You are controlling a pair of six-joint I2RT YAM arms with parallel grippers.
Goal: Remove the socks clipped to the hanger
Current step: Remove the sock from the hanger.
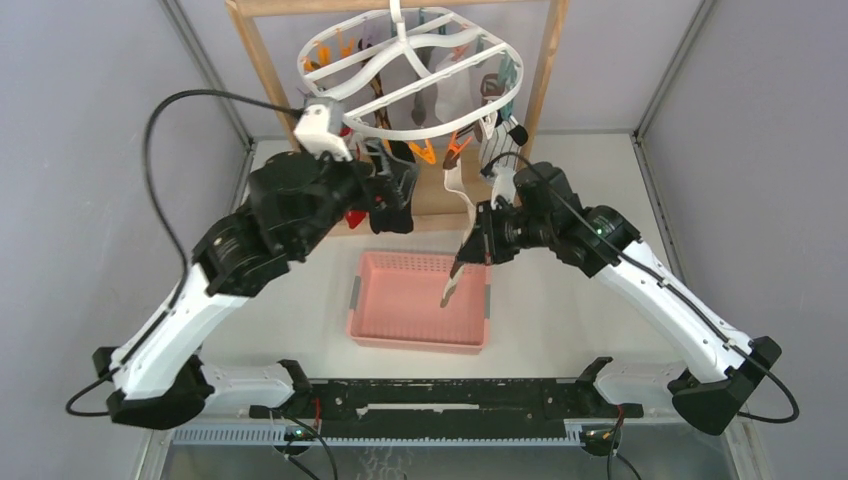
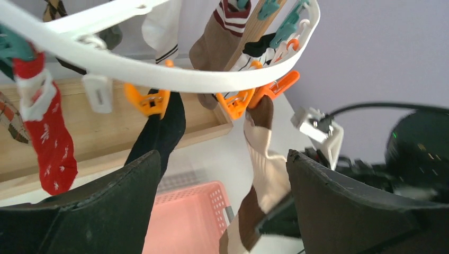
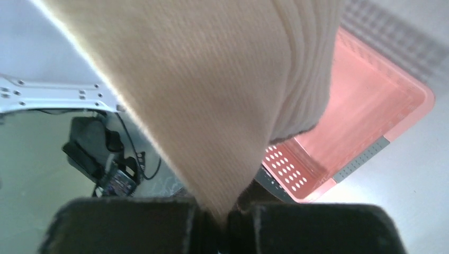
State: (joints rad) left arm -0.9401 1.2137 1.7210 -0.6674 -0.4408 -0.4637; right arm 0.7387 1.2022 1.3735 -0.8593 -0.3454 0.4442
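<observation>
The white oval hanger [image 1: 400, 75] hangs from a wooden frame, with several socks on its clips. My right gripper [image 1: 478, 243] is shut on the beige-and-brown sock [image 1: 452, 280], which hangs slack from an orange clip [image 1: 455, 150] down over the basket. In the right wrist view the beige sock [image 3: 212, 79] fills the frame above my shut gripper [image 3: 225, 217]. My left gripper [image 1: 395, 200] is open and empty below the hanger's front rim [image 2: 159, 74]. Its view shows the gripper [image 2: 222, 159], a red patterned sock [image 2: 50, 143], a black sock [image 2: 159, 132] and the beige-and-brown sock [image 2: 262, 174].
A pink perforated basket [image 1: 400, 330] sits on the table below the hanger; it also shows in the right wrist view [image 3: 370, 100]. The wooden frame's posts [image 1: 262, 65] and base board [image 2: 106, 132] stand behind my grippers. Orange clips [image 2: 235, 103] dangle from the rim.
</observation>
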